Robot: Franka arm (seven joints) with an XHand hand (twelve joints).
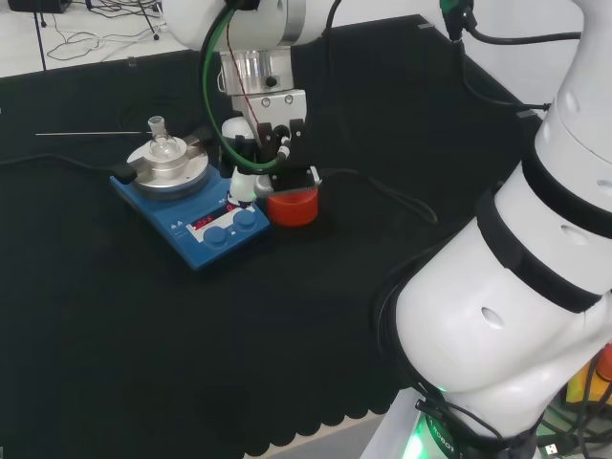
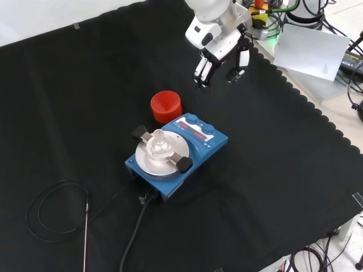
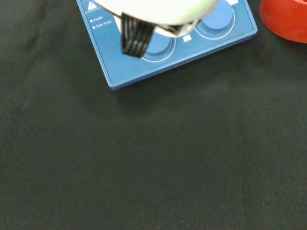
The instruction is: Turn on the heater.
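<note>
The blue heater [image 2: 181, 150] stands mid-cloth with a round metal plate and a small glass flask [image 2: 157, 141] on it. Its two blue knobs [image 2: 199, 124] and a red display strip face the arm. The hand [image 2: 218, 54] hangs above the cloth just beyond the knob end, fingers pointing down and relaxed, holding nothing. In the head view the hand [image 1: 263, 143] appears over the heater [image 1: 206, 225] at its knob corner, but its fingertips are well above the panel's height. The wrist view shows the heater's knob end [image 3: 177, 52] close under a blurred part of the hand [image 3: 158, 12].
A red ribbed ring stand [image 2: 165, 106] sits beside the heater's knob end, near the hand. A black cable [image 2: 57, 209] runs from the heater and coils at the front left in the front view. A white sheet [image 2: 309, 51] lies past the cloth's scalloped edge.
</note>
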